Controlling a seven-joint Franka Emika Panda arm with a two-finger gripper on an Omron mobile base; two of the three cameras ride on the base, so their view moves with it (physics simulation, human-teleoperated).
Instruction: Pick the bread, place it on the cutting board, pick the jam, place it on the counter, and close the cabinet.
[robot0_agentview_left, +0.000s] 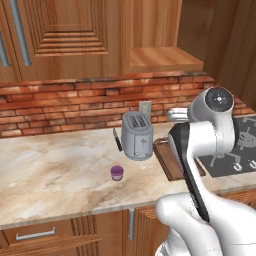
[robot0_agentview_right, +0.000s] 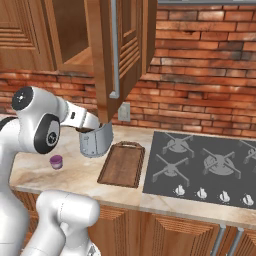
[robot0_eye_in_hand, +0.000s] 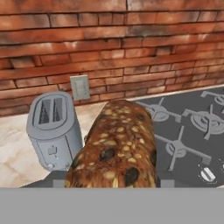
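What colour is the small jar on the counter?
The jar is purple with a paler lilac band lower down; the left base view shows it best.

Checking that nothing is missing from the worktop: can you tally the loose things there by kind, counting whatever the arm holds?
Toaster: 1
Cutting board: 1
Jam jar: 1
Knife: 1
Bread, held above the worktop: 1
Total: 5

Counter (robot0_agentview_left: 55, 170), marbled beige stone, carries a grey toaster (robot0_agentview_left: 136, 135), the purple jam (robot0_agentview_left: 117, 173) standing apart in front of it, and the cutting board (robot0_agentview_right: 122, 164) beside the stovetop (robot0_agentview_right: 210, 167).
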